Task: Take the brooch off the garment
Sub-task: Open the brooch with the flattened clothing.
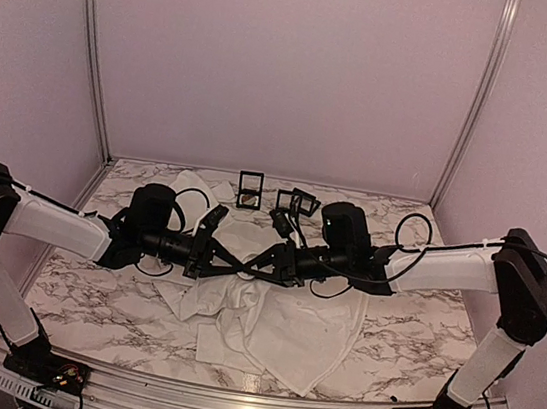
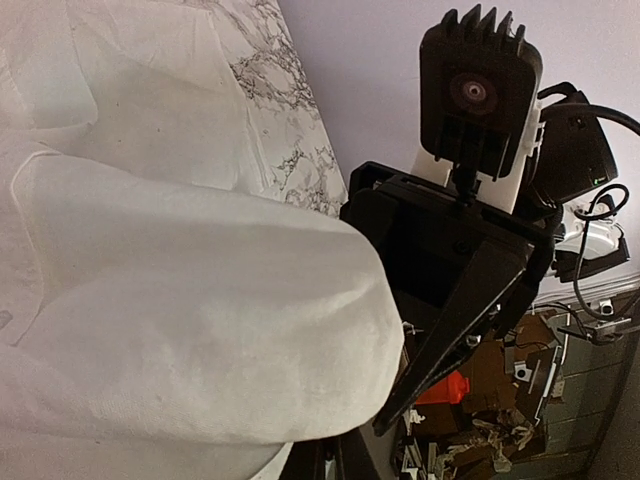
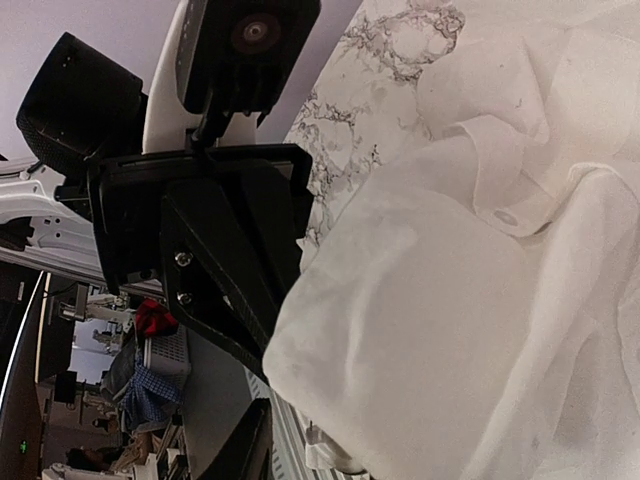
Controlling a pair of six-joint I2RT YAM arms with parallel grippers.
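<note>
Arms meeting over the crumpled white garment (image 1: pixel 288 327), marble table (image 1: pixel 418 335) beneath, left gripper (image 1: pixel 235 263) clenched on a lifted fold, right gripper (image 1: pixel 261 264) just beside, can't tell its jaws

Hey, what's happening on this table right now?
The left gripper and right gripper meet over a white shirt crumpled on the marble table. The left one is shut, apparently pinching a raised fold of cloth; whether the right one grips is unclear. No brooch shows in any view.
</note>
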